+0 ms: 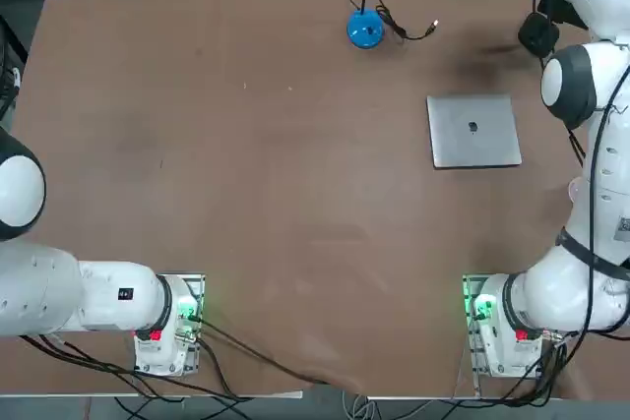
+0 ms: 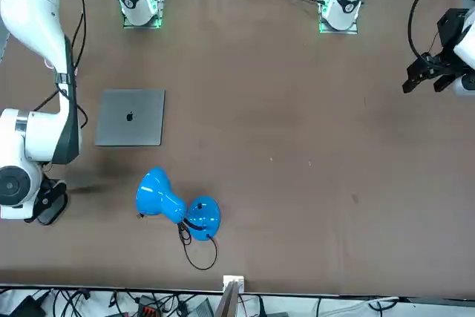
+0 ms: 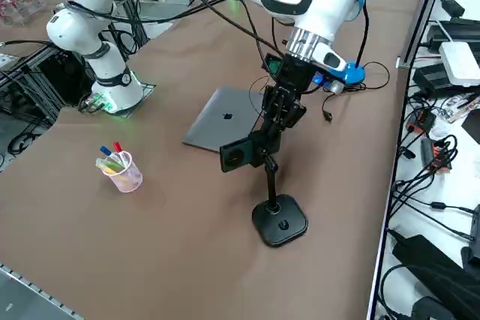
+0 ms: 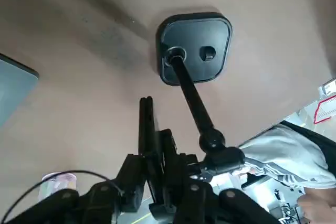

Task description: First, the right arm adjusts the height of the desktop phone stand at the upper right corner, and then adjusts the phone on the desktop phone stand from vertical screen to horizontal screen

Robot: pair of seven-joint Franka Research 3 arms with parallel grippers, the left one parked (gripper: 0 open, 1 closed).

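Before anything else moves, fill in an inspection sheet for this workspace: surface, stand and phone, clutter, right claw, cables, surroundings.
Surface: brown tabletop, a few small pale specks.
Phone stand: black, rounded-square base flat on the table, slanted pole rising to the right claw.
Phone: cannot be made out with certainty.
Clutter: closed silver MacBook; blue lamp on a round base; pink cup of pens.
Right claw: at the top of the stand's pole, fingers close together; grip unclear.
Cables: black cable with a plug loose by the lamp; others run along the arm.
Surroundings: person in a grey top beyond the table edge; electronics and wiring on a white side surface.
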